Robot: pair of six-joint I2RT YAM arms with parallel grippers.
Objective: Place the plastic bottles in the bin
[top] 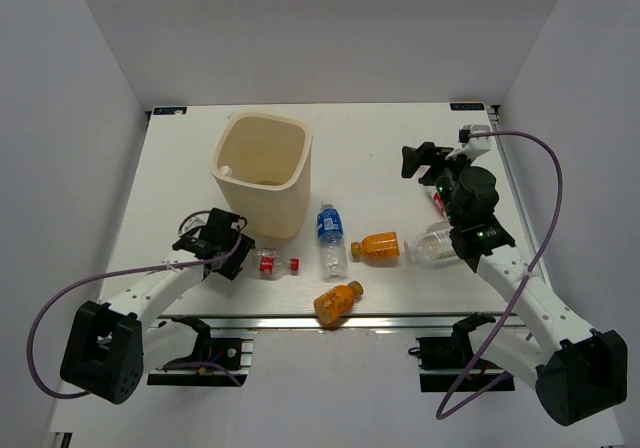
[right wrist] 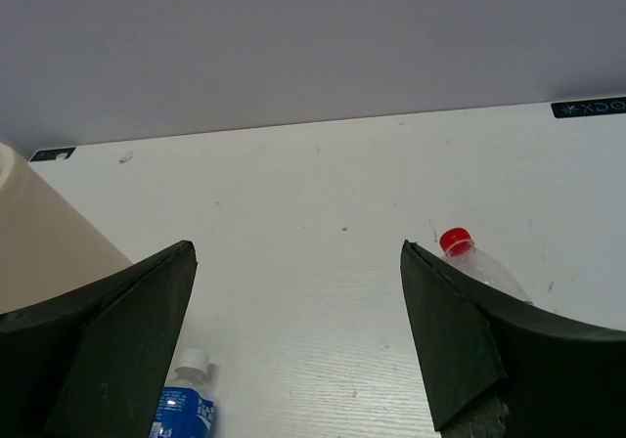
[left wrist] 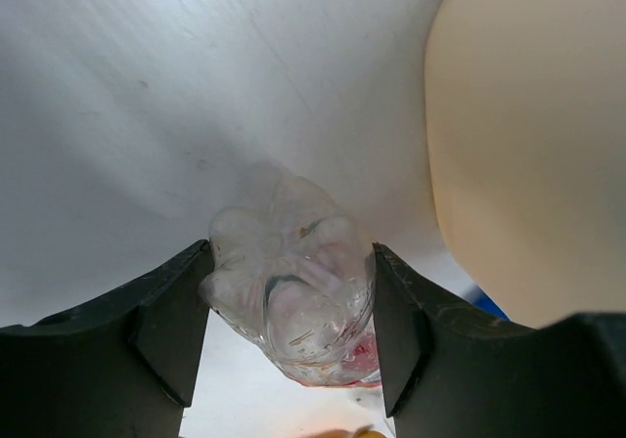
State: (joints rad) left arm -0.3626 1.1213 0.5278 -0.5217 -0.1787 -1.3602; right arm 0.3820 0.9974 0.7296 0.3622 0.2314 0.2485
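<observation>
The left gripper (left wrist: 291, 254) clamps its black fingers on a crinkled clear plastic bottle with a red label (left wrist: 293, 296). The bottle lies on the smooth white table (left wrist: 147, 115), just beside the tall cream plastic bin (left wrist: 528, 145). The right gripper (right wrist: 295, 250) gapes wide and empty above bare tabletop. A red-capped clear bottle (right wrist: 476, 264) lies near one of its fingers.

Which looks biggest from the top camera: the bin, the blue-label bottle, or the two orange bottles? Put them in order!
1. bin, by far the largest
2. blue-label bottle
3. orange bottles, the front one and the one behind it: they look about the same size, so I won't rank them.
</observation>
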